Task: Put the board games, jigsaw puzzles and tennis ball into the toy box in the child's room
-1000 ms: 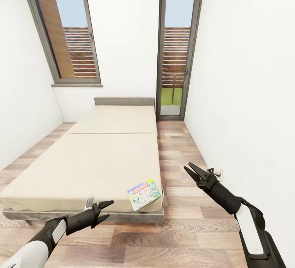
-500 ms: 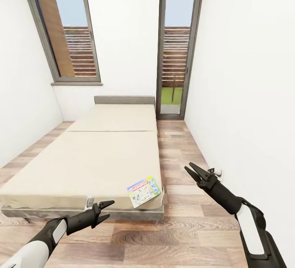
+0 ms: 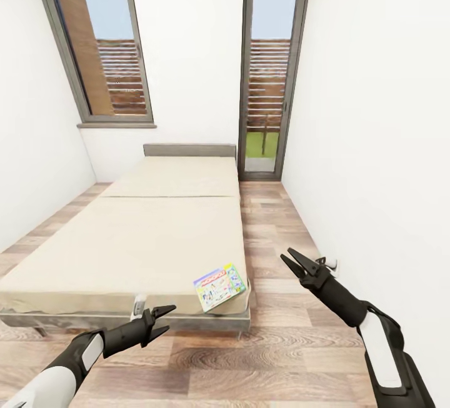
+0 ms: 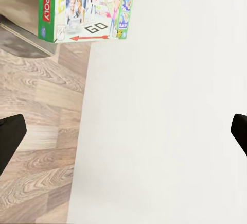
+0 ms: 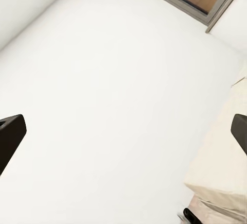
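Home bedroom: bed (image 3: pixel 144 233), plank floor (image 3: pixel 281 352), windows (image 3: pixel 103 45).

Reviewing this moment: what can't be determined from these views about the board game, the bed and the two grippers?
- Board game: head view, print too small to read; left wrist view crops its lettering and upper part at the edge.
- Bed: the near frame is partly covered by the left gripper; whether the game overhangs the corner is unclear.
- Right gripper: the right wrist view cuts both fingertips at the edges.
- Second bed game: none on the visible mattress.
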